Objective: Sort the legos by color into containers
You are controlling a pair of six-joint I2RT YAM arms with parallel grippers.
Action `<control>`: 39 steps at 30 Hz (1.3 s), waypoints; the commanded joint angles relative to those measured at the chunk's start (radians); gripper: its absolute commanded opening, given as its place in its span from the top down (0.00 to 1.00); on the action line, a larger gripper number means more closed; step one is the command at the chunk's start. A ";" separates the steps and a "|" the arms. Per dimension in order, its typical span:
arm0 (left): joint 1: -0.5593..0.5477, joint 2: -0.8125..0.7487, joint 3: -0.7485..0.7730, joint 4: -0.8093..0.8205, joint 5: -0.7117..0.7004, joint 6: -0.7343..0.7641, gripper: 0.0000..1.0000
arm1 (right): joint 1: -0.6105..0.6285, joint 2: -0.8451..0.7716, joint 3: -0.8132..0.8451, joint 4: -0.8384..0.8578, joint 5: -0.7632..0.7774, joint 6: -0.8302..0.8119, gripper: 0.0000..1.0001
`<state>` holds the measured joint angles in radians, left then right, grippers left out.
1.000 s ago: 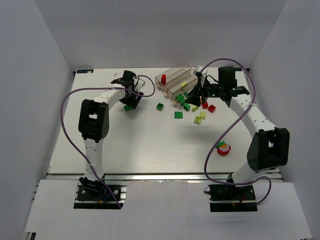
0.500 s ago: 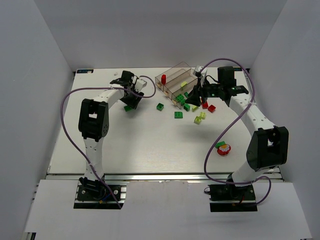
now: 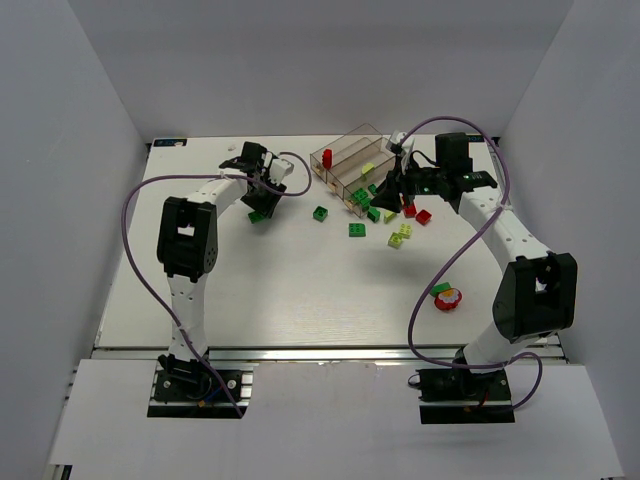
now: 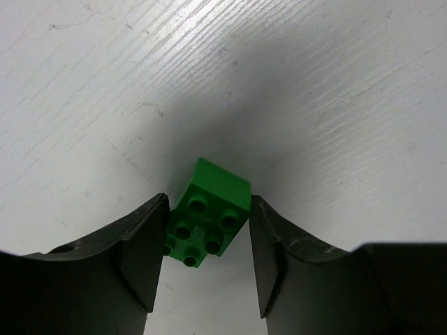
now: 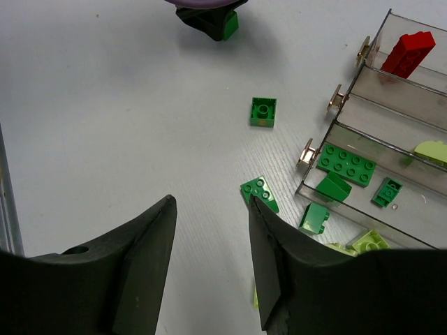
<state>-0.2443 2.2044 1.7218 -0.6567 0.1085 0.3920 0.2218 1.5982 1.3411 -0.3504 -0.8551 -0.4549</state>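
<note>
My left gripper [image 4: 208, 201] is low over the table at the back left, its jaws still part open around a dark green lego [image 4: 211, 222] that rests on the table [image 3: 257, 215]. My right gripper [image 5: 211, 202] hangs open and empty above the table beside the containers [image 5: 363, 125], a clear three-compartment tray [image 3: 350, 150]. The far compartment holds a red lego [image 5: 408, 52], the middle one a lime lego [image 5: 433, 150], the nearest one dark green legos [image 5: 347, 164]. Loose green legos [image 5: 263, 112] [image 5: 260, 192] lie in front of the tray.
Red legos [image 3: 416, 213] and lime legos [image 3: 400, 235] lie loose to the right of the tray. A small round red object [image 3: 447, 298] with a green piece on it sits near the right arm. White walls close in the table.
The left gripper's jaws have partly closed around the dark green lego. Neither arm has visibly shifted, and the right gripper stays as it was.
</note>
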 commanded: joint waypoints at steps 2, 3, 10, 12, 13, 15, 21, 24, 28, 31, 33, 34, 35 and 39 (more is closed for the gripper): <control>0.004 -0.018 0.042 0.017 0.022 -0.005 0.41 | -0.006 0.006 0.035 0.001 -0.009 0.004 0.49; 0.005 -0.021 0.042 0.017 0.022 -0.007 0.41 | -0.006 0.006 0.033 0.001 -0.010 0.005 0.49; 0.005 -0.043 0.039 0.032 0.011 -0.016 0.35 | -0.006 0.006 0.033 0.005 -0.012 0.009 0.49; 0.004 -0.043 0.038 0.032 0.011 -0.016 0.35 | -0.006 0.006 0.033 0.007 -0.013 0.009 0.49; 0.005 -0.041 0.038 0.031 0.011 -0.016 0.35 | -0.006 0.006 0.033 0.007 -0.013 0.010 0.49; 0.005 -0.041 0.030 0.032 0.014 -0.018 0.36 | -0.006 0.005 0.033 0.008 -0.013 0.010 0.49; 0.005 -0.048 0.033 0.034 0.019 -0.021 0.41 | -0.006 0.005 0.032 0.008 -0.013 0.010 0.49; 0.005 -0.049 0.041 0.029 0.023 -0.027 0.53 | -0.007 0.005 0.032 0.008 -0.013 0.010 0.49; 0.005 -0.052 0.050 0.026 0.029 -0.044 0.73 | -0.006 0.005 0.030 0.008 -0.015 0.010 0.49; 0.005 -0.066 0.053 0.035 0.028 -0.074 0.85 | -0.006 0.005 0.030 0.007 -0.015 0.010 0.49; 0.005 -0.077 0.055 0.048 0.028 -0.122 0.88 | -0.007 0.005 0.030 0.007 -0.018 0.010 0.49; 0.007 -0.090 0.058 0.051 0.033 -0.140 0.89 | -0.006 0.005 0.030 0.005 -0.021 0.009 0.49; 0.005 -0.098 0.062 0.058 0.058 -0.160 0.90 | -0.006 0.005 0.030 0.005 -0.025 0.009 0.49; 0.011 -0.161 0.042 0.118 0.170 -0.338 0.95 | 0.004 0.020 0.052 -0.045 -0.074 0.007 0.45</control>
<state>-0.2428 2.1803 1.7363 -0.6121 0.1684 0.2039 0.2218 1.6001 1.3434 -0.3565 -0.8749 -0.4519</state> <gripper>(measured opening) 0.533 0.543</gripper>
